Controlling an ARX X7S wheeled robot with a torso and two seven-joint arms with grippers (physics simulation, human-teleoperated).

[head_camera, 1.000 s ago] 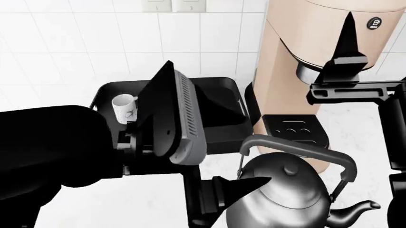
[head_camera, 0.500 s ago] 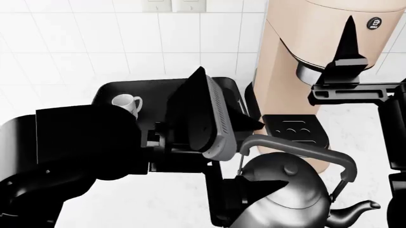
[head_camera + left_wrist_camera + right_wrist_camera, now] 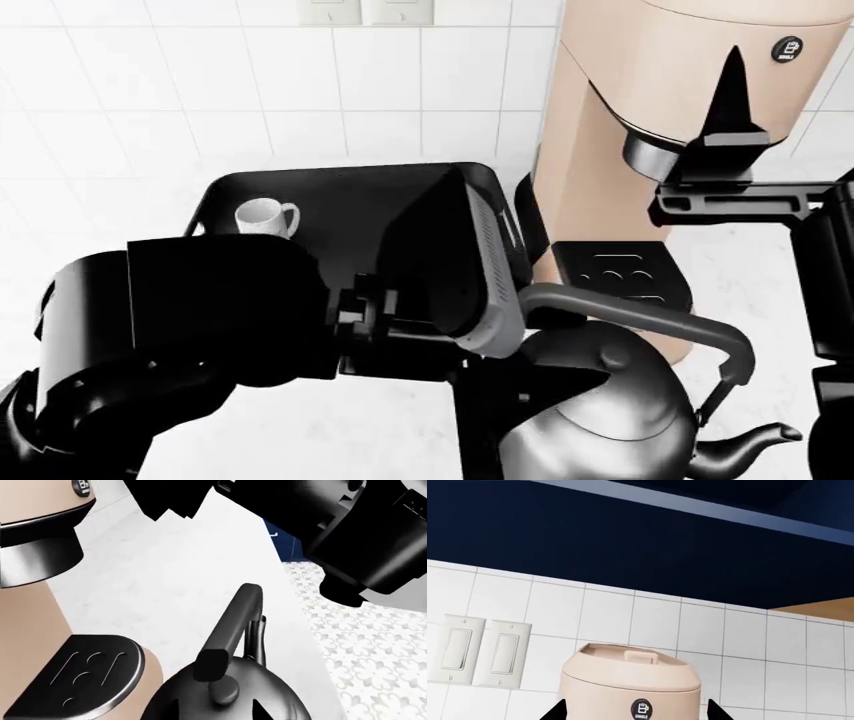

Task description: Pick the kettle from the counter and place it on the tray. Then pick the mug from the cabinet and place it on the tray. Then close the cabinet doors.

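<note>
Count: one kettle (image 3: 601, 400), one mug (image 3: 266, 217), one tray (image 3: 334, 195), one coffee machine (image 3: 667, 130), two light switches (image 3: 480, 650).
Kettle: lower right of the head view, on the white counter (image 3: 747, 290), right in front of the coffee machine's base; arch handle up, spout toward the right edge.
Mug: upright on the tray, upper left of centre, apart from the kettle.
Left gripper (image 3: 514, 375): low at centre, against the kettle's left side; fingers mostly hidden, so I cannot tell whether they are parted or closed.
Right gripper (image 3: 727, 100): raised at upper right, in front of the coffee machine; fingers apart, nothing between them.
Left wrist only: kettle lid knob, patterned floor (image 3: 373, 645).
Right wrist only: dark blue cabinets (image 3: 660, 535).
</note>
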